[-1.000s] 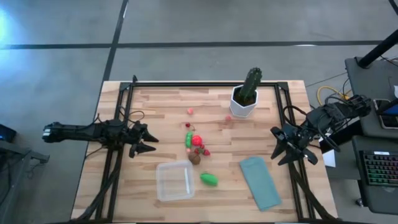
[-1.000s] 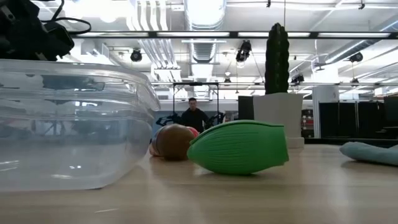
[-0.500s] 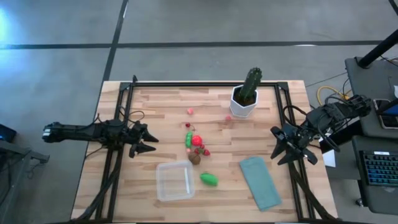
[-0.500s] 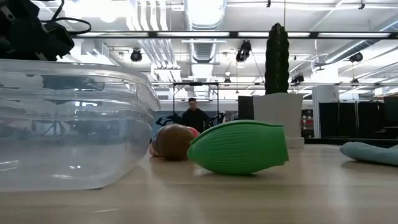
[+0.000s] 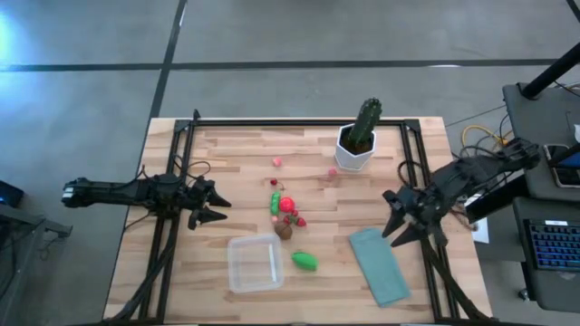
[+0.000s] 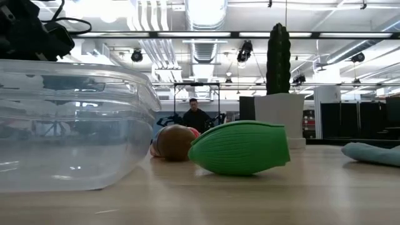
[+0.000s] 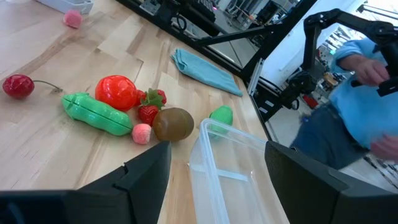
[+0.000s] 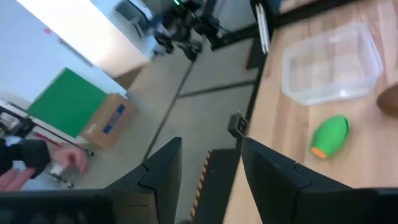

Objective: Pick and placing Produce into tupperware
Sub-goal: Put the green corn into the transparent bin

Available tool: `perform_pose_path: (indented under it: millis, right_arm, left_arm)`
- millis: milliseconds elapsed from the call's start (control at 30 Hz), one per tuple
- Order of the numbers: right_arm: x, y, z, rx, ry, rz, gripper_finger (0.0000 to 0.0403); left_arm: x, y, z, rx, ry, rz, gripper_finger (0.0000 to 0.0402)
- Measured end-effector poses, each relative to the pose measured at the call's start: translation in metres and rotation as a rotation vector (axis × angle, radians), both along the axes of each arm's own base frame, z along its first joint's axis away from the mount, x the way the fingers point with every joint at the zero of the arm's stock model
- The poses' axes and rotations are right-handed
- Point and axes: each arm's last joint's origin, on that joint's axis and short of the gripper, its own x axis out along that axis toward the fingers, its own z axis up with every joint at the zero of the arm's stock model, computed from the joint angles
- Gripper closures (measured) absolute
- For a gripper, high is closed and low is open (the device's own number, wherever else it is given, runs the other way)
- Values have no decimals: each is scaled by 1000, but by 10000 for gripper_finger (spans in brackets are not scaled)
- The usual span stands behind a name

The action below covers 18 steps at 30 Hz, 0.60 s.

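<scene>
Sitting empty near the table's front edge, the tupperware (image 5: 254, 263) serves as the landmark: a green oval piece (image 5: 304, 262) lies just beside it, and the brown round (image 5: 284, 231), red bits (image 5: 288, 206) and long green piece (image 5: 275, 203) cluster just behind it. Left of it waits the left gripper (image 5: 213, 204), fingers spread and empty. Right of it, beyond the teal cloth (image 5: 378, 265), the right gripper (image 5: 395, 220) hovers, fingers likewise apart.

Clear tupperware (image 5: 253, 263) sits empty nr front edge; green oval piece (image 5: 304, 261) just beside it. Left gripper (image 5: 216, 205) & right gripper (image 5: 391, 217) both spread open, apparently holding nothing.
</scene>
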Motion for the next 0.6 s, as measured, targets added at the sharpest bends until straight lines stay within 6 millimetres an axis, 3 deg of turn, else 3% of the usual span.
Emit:
perform_pose_path:
  millis: [167, 400, 600]
  right_arm:
    - [20, 9, -14, 21, 139, -44, 242]
    - [56, 25, -50, 28, 408, -135, 251]
    - [95, 28, -80, -98, 438, -148, 250]
  left_arm:
    - [0, 0, 0, 0, 0, 0, 155]
    - [0, 0, 0, 0, 0, 0, 155]
    - [0, 0, 0, 0, -1, -1, 155]
